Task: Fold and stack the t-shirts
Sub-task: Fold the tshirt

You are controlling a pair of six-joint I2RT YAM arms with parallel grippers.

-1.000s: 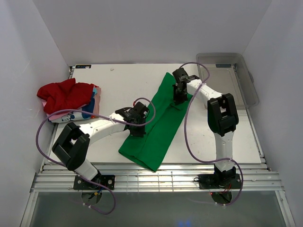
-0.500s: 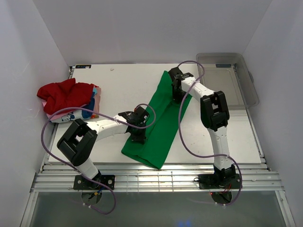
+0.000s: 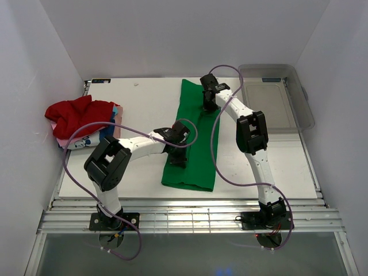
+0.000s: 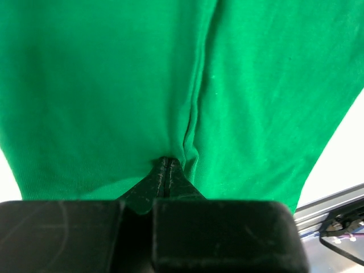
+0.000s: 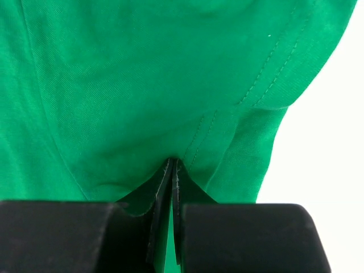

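Note:
The green t-shirt (image 3: 192, 141) lies as a long folded strip down the middle of the table, running from far to near. My left gripper (image 3: 176, 156) is shut on its left side toward the near end, and the cloth (image 4: 114, 85) puckers at the pinched fingertips (image 4: 165, 165). At the far end my right gripper (image 3: 208, 102) is shut on the shirt's right edge, where hemmed fabric (image 5: 142, 85) bunches between the fingertips (image 5: 172, 166). The red t-shirt (image 3: 77, 115) sits crumpled at the far left on top of the pink and white printed t-shirt (image 3: 95, 138).
A clear plastic bin (image 3: 279, 95) stands at the far right corner of the white table (image 3: 144, 100). White walls close in the left, back and right. The arms' purple cables (image 3: 221, 155) loop over the table.
Both grippers have swung the green shirt from a diagonal lie to nearly straight: its far end moved left and farther back, its near end moved right. Both stayed shut on it.

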